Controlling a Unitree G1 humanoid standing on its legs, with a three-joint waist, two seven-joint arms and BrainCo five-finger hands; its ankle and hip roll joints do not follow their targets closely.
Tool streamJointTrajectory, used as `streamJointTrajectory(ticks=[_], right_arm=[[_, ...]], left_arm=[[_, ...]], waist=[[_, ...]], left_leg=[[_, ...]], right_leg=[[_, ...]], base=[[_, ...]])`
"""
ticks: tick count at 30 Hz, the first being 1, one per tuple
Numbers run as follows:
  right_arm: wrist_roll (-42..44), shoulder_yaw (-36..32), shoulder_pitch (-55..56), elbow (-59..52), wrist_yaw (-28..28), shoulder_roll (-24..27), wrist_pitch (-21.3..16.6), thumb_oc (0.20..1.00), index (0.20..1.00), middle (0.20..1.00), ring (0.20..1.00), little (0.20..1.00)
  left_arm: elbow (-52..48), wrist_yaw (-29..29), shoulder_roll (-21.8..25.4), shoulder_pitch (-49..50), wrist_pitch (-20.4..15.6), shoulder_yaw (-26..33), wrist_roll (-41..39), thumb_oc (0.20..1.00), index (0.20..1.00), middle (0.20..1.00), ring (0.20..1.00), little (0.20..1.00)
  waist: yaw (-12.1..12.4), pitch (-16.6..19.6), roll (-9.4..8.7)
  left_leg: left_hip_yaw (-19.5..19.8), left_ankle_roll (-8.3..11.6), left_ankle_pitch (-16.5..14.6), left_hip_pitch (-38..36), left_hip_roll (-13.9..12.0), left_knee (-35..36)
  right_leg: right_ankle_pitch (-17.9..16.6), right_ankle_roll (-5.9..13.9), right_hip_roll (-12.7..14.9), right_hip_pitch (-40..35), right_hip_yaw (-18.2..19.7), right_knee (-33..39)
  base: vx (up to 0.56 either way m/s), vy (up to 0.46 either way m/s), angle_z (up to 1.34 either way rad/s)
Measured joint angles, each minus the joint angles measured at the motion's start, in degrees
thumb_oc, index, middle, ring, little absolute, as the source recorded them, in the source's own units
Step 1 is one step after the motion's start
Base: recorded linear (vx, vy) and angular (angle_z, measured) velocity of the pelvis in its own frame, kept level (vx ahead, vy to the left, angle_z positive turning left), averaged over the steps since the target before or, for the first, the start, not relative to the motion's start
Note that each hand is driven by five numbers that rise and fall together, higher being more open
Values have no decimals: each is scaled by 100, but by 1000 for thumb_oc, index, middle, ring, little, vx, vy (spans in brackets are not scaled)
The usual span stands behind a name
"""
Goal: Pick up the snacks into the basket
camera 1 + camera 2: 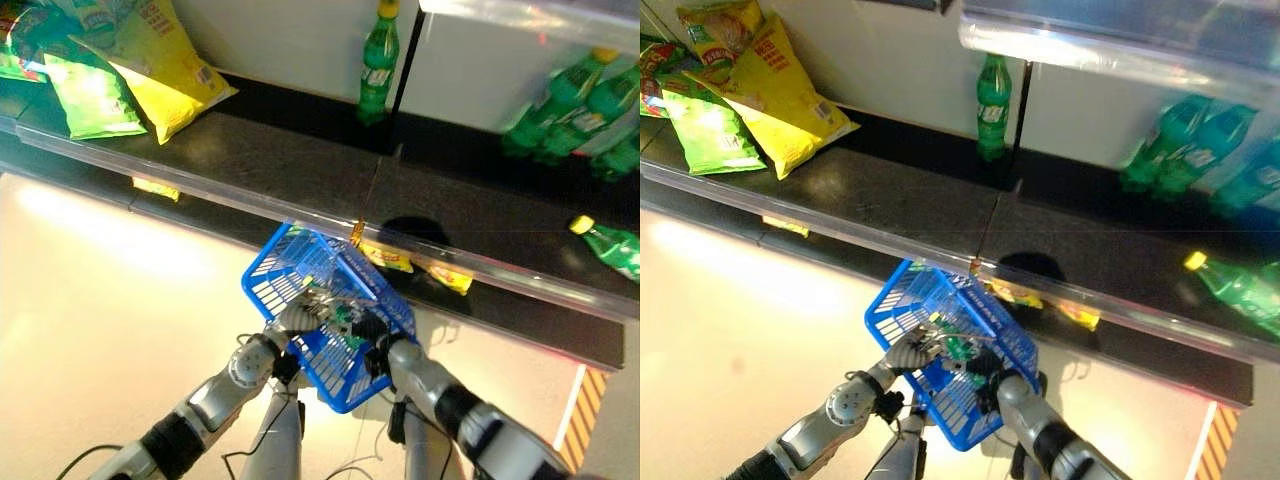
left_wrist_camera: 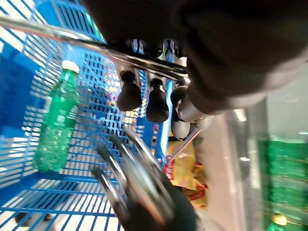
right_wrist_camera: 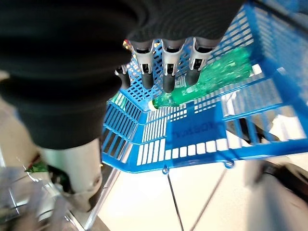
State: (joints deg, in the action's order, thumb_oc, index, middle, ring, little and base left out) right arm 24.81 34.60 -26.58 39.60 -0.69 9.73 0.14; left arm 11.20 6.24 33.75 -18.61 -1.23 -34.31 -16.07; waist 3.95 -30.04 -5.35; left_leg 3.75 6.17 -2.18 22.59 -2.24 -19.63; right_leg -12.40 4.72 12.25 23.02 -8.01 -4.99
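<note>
Both hands are at a tilted blue mesh basket in front of the shelf. My left hand has its fingers curled over the basket's metal handle. My right hand is at the basket's other side, its fingers open above the inside with nothing seen in them. A green bottle lies in the basket. A yellow snack bag and a green snack bag lean on the shelf at the far left, well away from both hands.
The dark shelf has a clear front rail just beyond the basket. Small yellow packets sit on the lower shelf under that rail. A green bottle stands at the back, several bottles stand to the right, and one bottle lies near the right edge.
</note>
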Motion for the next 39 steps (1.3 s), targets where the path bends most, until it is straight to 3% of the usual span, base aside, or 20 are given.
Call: streamJointTrajectory(ticks=[2, 4, 5, 7, 8, 10, 11, 12, 13, 15, 16, 17, 19, 20, 24, 28, 30, 32, 35, 39], right_arm=[[-197, -2, 462, -624, -240, 440, 29, 1000, 1000, 1000, 1000, 1000], [-300, -43, 817, -1122, -436, 798, -133, 1000, 1000, 1000, 1000, 1000], [-498, -130, 979, -1247, -551, 1152, -116, 1000, 1000, 1000, 1000, 1000], [-784, -151, 1396, -1593, -736, 1424, -114, 1000, 1000, 1000, 1000, 1000], [-988, -357, 1649, -1665, -889, 1557, -120, 1000, 1000, 1000, 1000, 1000], [-1110, -520, 1790, -1415, -962, 1666, -144, 1000, 1000, 1000, 1000, 1000], [-1169, -585, 1855, -1323, -1034, 1651, -97, 1000, 1000, 1000, 1000, 1000], [-1191, -584, 2009, -1337, -1073, 1685, -112, 1000, 1000, 1000, 1000, 1000], [-1197, -593, 2299, -1398, -1147, 1668, -126, 1000, 1000, 1000, 1000, 1000], [-1294, -599, 2539, -1422, -1288, 1644, -144, 1000, 1000, 1000, 1000, 1000], [-1304, -612, 2526, -1441, -1300, 1643, -148, 1000, 1000, 1000, 1000, 1000], [-1348, -641, 2530, -1444, -1375, 1645, -187, 1000, 1000, 1000, 1000, 1000], [-1358, -691, 2528, -1447, -1392, 1657, -227, 1000, 1000, 1000, 1000, 1000], [-1358, -782, 2516, -1404, -1397, 1668, -230, 1000, 1000, 1000, 1000, 1000], [-1356, -1108, 2884, -1005, -1256, 1713, -271, 1000, 1000, 1000, 1000, 1000], [-1324, -1883, 2869, 252, -632, 1423, -412, 1000, 1000, 1000, 1000, 1000], [-1253, -2290, 2537, 1426, -266, 1230, -454, 1000, 1000, 1000, 1000, 1000], [-1232, -2351, 2414, 2082, -31, 1187, -493, 1000, 1000, 1000, 1000, 1000], [-1225, -2492, 2605, 2454, 113, 1071, -440, 1000, 1000, 1000, 1000, 1000], [-1163, -2735, 2703, 2464, 241, 1086, -454, 1000, 1000, 1000, 1000, 1000]], left_arm=[[289, -29, -4, 146, 19, 170, 199, 200, 200, 200, 200, 200], [475, -23, -32, 421, 101, 427, 270, 200, 200, 200, 200, 200], [620, -87, -85, 438, 46, 611, 375, 200, 200, 200, 200, 200], [845, -119, -130, 506, 31, 890, 411, 200, 200, 200, 200, 200], [1168, -127, -174, 638, 55, 1024, 411, 200, 200, 200, 200, 200], [1325, -209, -248, 803, 15, 1111, 413, 200, 200, 200, 200, 200], [1400, -243, -378, 884, 20, 1284, 423, 200, 200, 200, 200, 200], [1456, -229, -533, 1106, 17, 1466, 424, 200, 200, 200, 200, 200], [1503, -261, -548, 1152, 40, 1511, 424, 200, 200, 200, 200, 200], [1601, -275, -573, 1183, 29, 1778, 493, 200, 200, 200, 200, 200], [1696, -255, -591, 1185, 31, 1883, 573, 200, 200, 200, 200, 200], [1858, -188, -613, 1270, 32, 2081, 647, 200, 200, 200, 200, 200], [2036, -154, -672, 1332, 24, 2230, 654, 200, 200, 200, 200, 200], [2231, -95, -866, 1385, -19, 2500, 652, 200, 200, 200, 200, 200], [2469, -22, -1106, 1569, -103, 2427, 637, 200, 200, 200, 200, 200], [2968, 56, -1274, 1615, -198, 2450, 610, 200, 200, 200, 200, 200], [3435, 64, -1422, 1662, -312, 2477, 594, 200, 200, 200, 200, 200], [3854, 58, -1632, 1695, -424, 2657, 546, 200, 200, 200, 200, 200], [4223, 2, -1719, 1638, -439, 2707, 510, 200, 200, 200, 200, 200], [4450, -12, -1727, 1640, -483, 2881, 518, 200, 200, 200, 200, 200]], waist=[[-180, 19, -171], [-217, 65, -261], [-305, 93, -243], [-332, 197, -408], [-326, 250, -437], [-404, 396, -361], [-232, 449, -290], [-151, 730, -16], [-159, 890, -45], [-126, 990, -140], [-108, 1014, -122], [-28, 1128, -126], [3, 1179, -137], [6, 1245, -55], [-30, 1442, 142], [-112, 1473, 442], [-72, 1561, 653], [-30, 1610, 729], [-52, 1688, 649], [-178, 1733, 651]], left_leg=[[-210, -98, -249, -108, 42, -439], [-434, -303, -433, -301, -30, -474], [-709, -374, -464, -302, -288, -551], [-809, -394, -526, -306, -106, -701], [-778, -499, -671, -462, 28, -749], [-724, -786, -738, -557, 221, -647], [-1020, -850, -626, -693, 40, -422], [-1155, -820, -606, -612, -292, -395], [-1182, -806, -447, -776, -234, -128], [-1301, -858, -256, -1049, -105, 247], [-1290, -856, -198, -1125, -79, 365], [-1283, -819, -65, -1206, 13, 604], [-1349, -808, 14, -1214, 106, 674], [-1375, -772, 135, -1204, 102, 787], [-1106, -544, 636, -1165, -82, 1226], [-783, -147, 924, -960, -291, 1549], [-119, 183, 1055, -989, -196, 1713], [273, 535, 748, -945, 28, 1669], [107, 382, 584, -892, 157, 1086], [111, 409, 527, -1321, -499, 1147]], right_leg=[[104, 147, -57, -219, 126, 151], [319, 602, 92, -363, 199, 204], [439, 723, -37, -231, 217, -397], [395, 611, 16, -512, 228, -443], [218, 415, 41, -770, 418, -42], [748, 474, 132, -919, 145, 335], [809, 544, 83, -611, 46, -430], [1186, 618, -86, -305, -180, -2002], [1516, 726, -117, -519, -104, -2743], [2006, 821, -394, -1220, 282, -2895], [2113, 738, -498, -1446, 452, -2669], [2293, 544, -591, -1901, 422, -1577], [2267, 495, -590, -2258, 396, -665], [2116, 207, -639, -2385, 438, -248], [2044, -7, -1001, -2269, 371, -255], [2118, -458, -1406, -1958, 329, -648], [2093, -627, -1444, -1850, 275, -693], [1935, -761, -1298, -1801, 180, -606], [1596, -742, -969, -1937, -239, -199], [1536, -697, -791, -1931, -714, -41]], base=[[-40, 181, -60], [-107, 176, -65], [-116, 330, -56], [-60, 280, -34], [-45, 325, -45], [-72, 341, -85], [-60, 128, -135], [-72, 38, -121], [-89, 11, -63], [-118, -62, -25], [-114, -44, -59], [-145, -71, -62], [-154, -99, -53], [-133, -97, -26], [-231, -154, 27], [-179, -38, 58], [-127, 34, 8], [-156, 100, 20], [-98, 124, 59], [-28, 267, 82]])
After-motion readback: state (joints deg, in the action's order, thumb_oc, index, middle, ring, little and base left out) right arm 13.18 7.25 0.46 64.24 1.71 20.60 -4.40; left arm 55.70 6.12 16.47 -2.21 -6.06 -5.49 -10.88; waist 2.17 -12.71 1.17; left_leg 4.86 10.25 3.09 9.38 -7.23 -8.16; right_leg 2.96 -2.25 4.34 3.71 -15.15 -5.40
